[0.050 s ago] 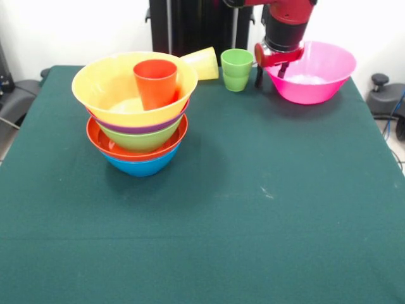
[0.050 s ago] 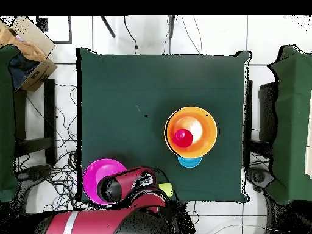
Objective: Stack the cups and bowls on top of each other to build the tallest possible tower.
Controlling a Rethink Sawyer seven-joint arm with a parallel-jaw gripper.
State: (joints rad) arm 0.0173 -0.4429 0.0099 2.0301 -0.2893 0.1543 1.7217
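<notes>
The tower (image 1: 139,123) (image 2: 191,131) stands left of centre: blue, red-orange, green, purple and yellow-orange bowls nested, with the red cup (image 1: 155,82) (image 2: 182,138) upright in the top bowl. Behind it the translucent yellow cup (image 1: 202,62) lies on its side. The light green cup (image 1: 236,69) (image 2: 166,190) stands upright beside it. The large pink bowl (image 1: 316,79) (image 2: 97,173) sits at the far right. My gripper (image 1: 270,73) is open over the pink bowl's left rim, one finger (image 1: 259,77) outside the wall and the other inside. In the overhead view the arm hides the gripper.
The green cloth table (image 1: 253,209) (image 2: 134,91) carries everything. The green cup is only a short gap from my outer finger. A cardboard box (image 2: 30,42) and cables lie off the table.
</notes>
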